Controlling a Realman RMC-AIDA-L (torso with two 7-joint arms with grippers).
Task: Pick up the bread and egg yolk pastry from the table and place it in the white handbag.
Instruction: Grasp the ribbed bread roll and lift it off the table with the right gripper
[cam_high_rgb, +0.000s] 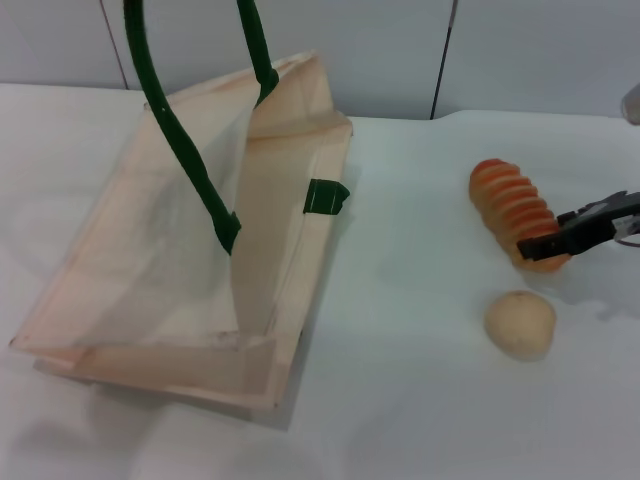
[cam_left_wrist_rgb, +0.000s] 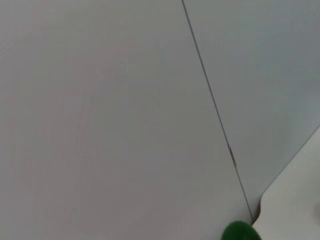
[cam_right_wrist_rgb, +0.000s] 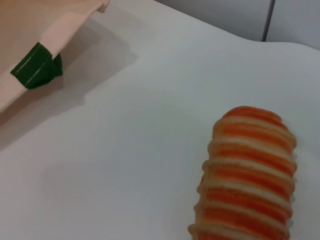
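Note:
The bread (cam_high_rgb: 512, 206), a ridged orange loaf, lies on the white table (cam_high_rgb: 400, 400) at the right; the right wrist view shows it close up (cam_right_wrist_rgb: 247, 180). My right gripper (cam_high_rgb: 542, 240) reaches in from the right edge and sits over the loaf's near end. The egg yolk pastry (cam_high_rgb: 520, 323), a smooth tan ball, rests just in front of the loaf, apart from the gripper. The white handbag (cam_high_rgb: 190, 280) stands open at the left, its green handles (cam_high_rgb: 185, 150) pulled up out of the picture. The left gripper is out of sight; its wrist view shows only a bit of green handle (cam_left_wrist_rgb: 241, 231).
A grey panelled wall (cam_high_rgb: 400, 50) runs along the table's far edge. A green tab (cam_high_rgb: 326, 196) sticks out of the bag's right side, also visible as a green tab (cam_right_wrist_rgb: 36, 67) in the right wrist view. Bare tabletop lies between the bag and the foods.

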